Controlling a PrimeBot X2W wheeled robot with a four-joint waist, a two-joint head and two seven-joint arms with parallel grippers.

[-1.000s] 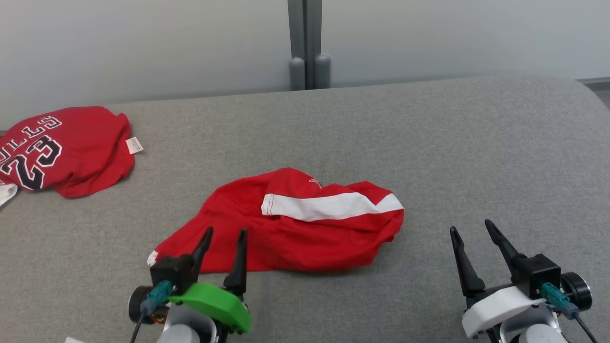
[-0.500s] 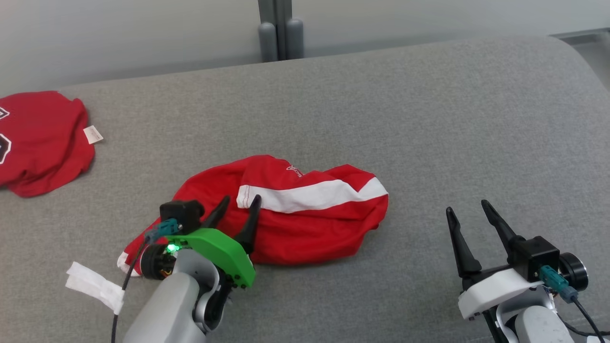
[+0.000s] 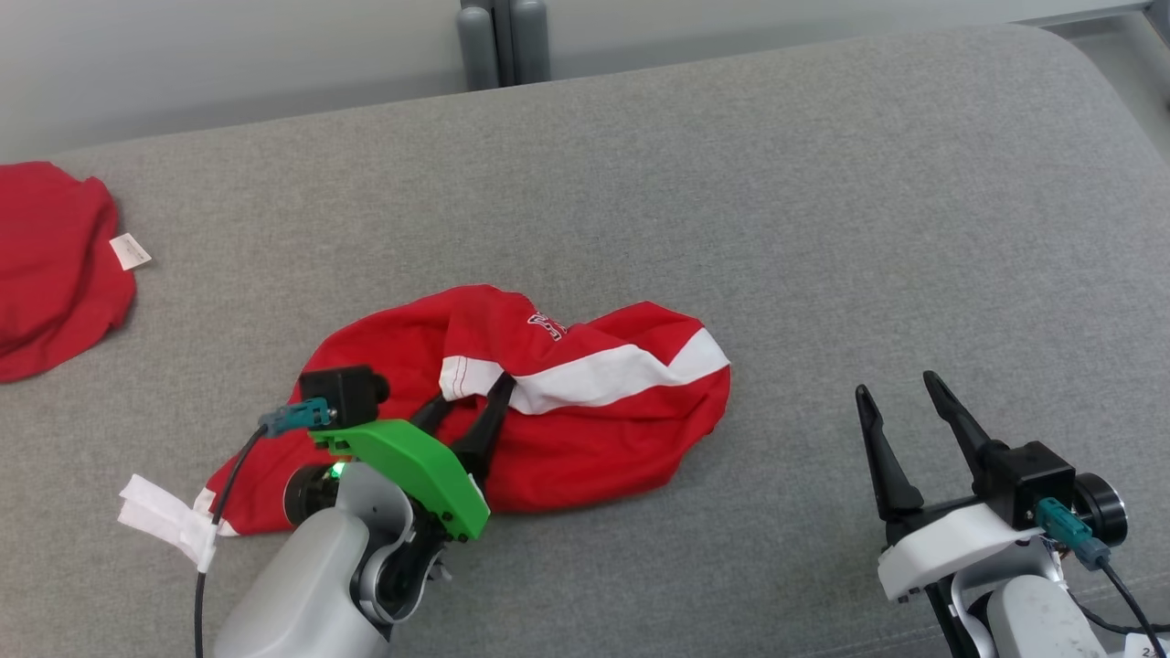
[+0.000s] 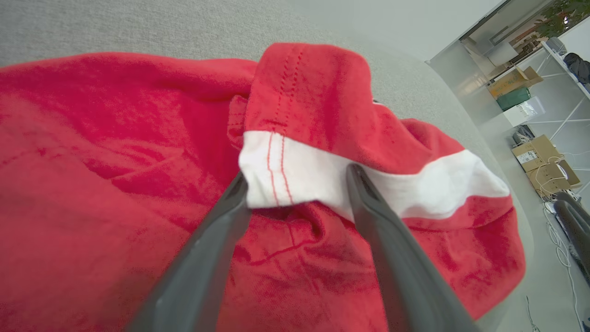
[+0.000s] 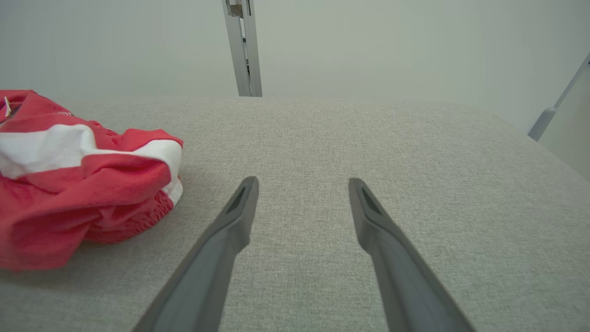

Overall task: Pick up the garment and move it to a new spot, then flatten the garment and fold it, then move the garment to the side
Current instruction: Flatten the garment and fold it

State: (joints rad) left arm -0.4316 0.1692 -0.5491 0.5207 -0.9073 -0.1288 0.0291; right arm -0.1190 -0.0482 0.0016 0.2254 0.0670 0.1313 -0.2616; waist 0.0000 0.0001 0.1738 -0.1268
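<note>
The garment (image 3: pixel 585 429) is red with a white band and lies crumpled on the grey padded surface (image 3: pixel 823 228) at centre left. My left gripper (image 3: pixel 473 393), on the green-covered wrist, is open, and its tips push into the cloth. In the left wrist view the garment (image 4: pixel 115 161) fills most of the frame, and the left gripper (image 4: pixel 297 174) stands astride the hemmed end of the white band, one finger on each side. My right gripper (image 3: pixel 896 384) is open above bare surface to the right of the garment. In the right wrist view that gripper (image 5: pixel 303 180) holds nothing, and the garment (image 5: pixel 69 184) lies to its left.
A second red garment (image 3: pixel 46 265) with a white tag (image 3: pixel 128 251) lies at the far left edge. A white scrap (image 3: pixel 164 530) hangs by my left arm's cable. Grey posts (image 3: pixel 503 41) stand behind the surface, whose rounded right end (image 3: pixel 1115 110) drops away.
The head camera has shifted, sliding the whole scene up and left. My left gripper has moved forward from the garment's near edge into the cloth, up to the white band. The right gripper stays open.
</note>
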